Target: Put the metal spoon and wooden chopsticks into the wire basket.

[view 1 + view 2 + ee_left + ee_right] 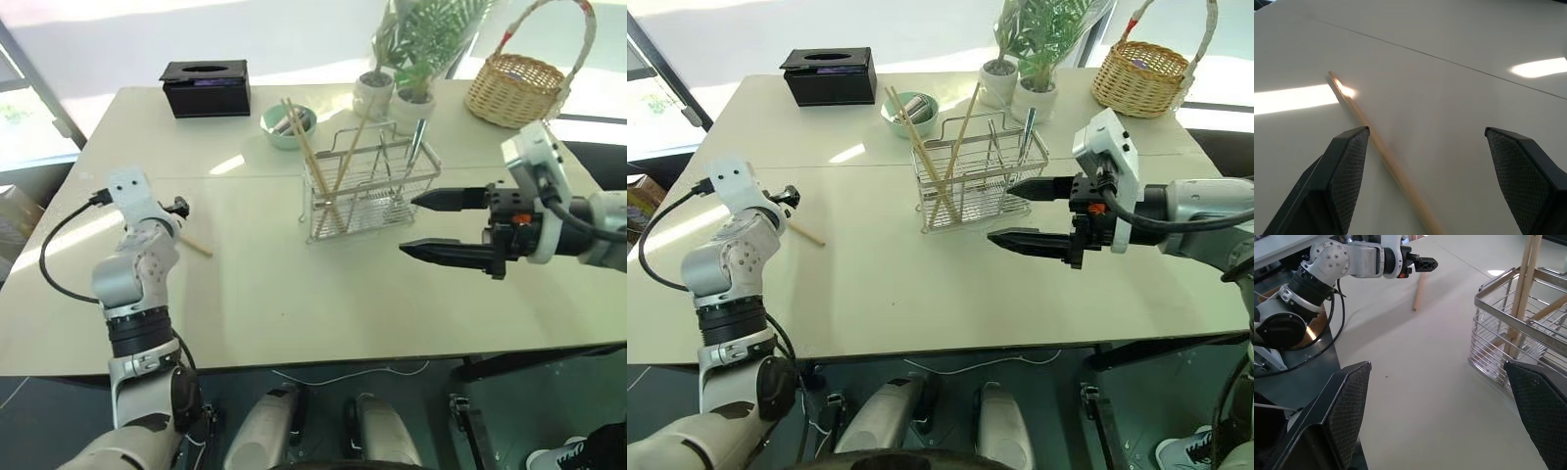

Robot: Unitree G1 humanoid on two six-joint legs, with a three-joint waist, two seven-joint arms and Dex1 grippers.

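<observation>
The wire basket (367, 191) stands mid-table. Three wooden chopsticks (306, 152) lean upright inside it, and the metal spoon (417, 142) stands in its right end. A fourth chopstick (197, 245) lies flat on the table at the left. My left gripper (1426, 130) hovers over that chopstick, open, with the stick (1376, 142) lying slantwise between its fingers, nearer one finger, untouched. My right gripper (411, 223) is open and empty, held just right of the basket with its tips pointing at it.
A black tissue box (206, 86) sits at the back left. Behind the wire basket are a green bowl (287, 125) and two potted plants (407, 88). A wicker basket (517, 88) stands at the back right. The table's front edge (323, 357) is near.
</observation>
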